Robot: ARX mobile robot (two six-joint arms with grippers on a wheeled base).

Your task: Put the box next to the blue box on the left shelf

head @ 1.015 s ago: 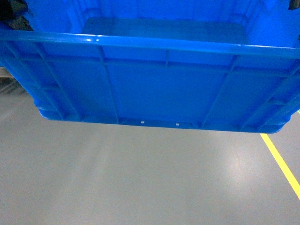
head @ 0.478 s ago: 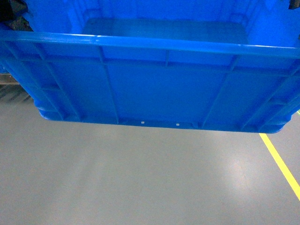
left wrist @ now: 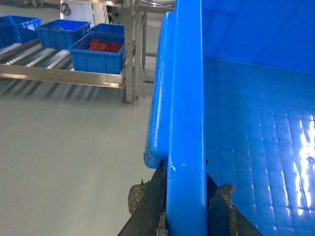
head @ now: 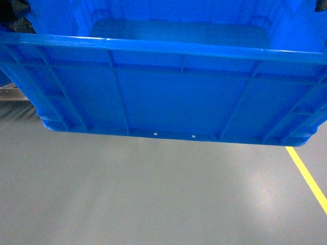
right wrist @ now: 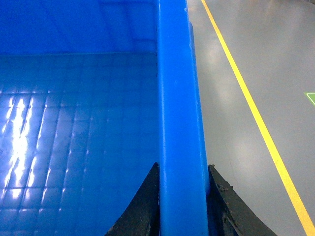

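The box (head: 173, 97), a large bright blue ribbed crate, hangs in the air and fills the upper half of the head view. My left gripper (left wrist: 186, 172) is shut on the box's left rim (left wrist: 187, 113), with one black finger (left wrist: 150, 209) outside and one inside the wall. My right gripper (right wrist: 183, 165) is shut on the right rim (right wrist: 178, 98) in the same way. The left shelf (left wrist: 64, 76), with a steel rail and white rollers, stands ahead to the left. It carries several blue boxes, the nearest one (left wrist: 96, 56) holding red parts.
Grey floor (head: 153, 194) lies below the box, with a yellow line (head: 309, 178) at the right, also visible as the yellow line (right wrist: 246, 98) in the right wrist view. A steel upright (left wrist: 129, 49) stands at the shelf's right end. A striped edge (head: 13, 104) shows at far left.
The box stays gripped and fixed in the head view. The floor and yellow line have shifted slightly behind it, and a striped edge still shows at the far left.
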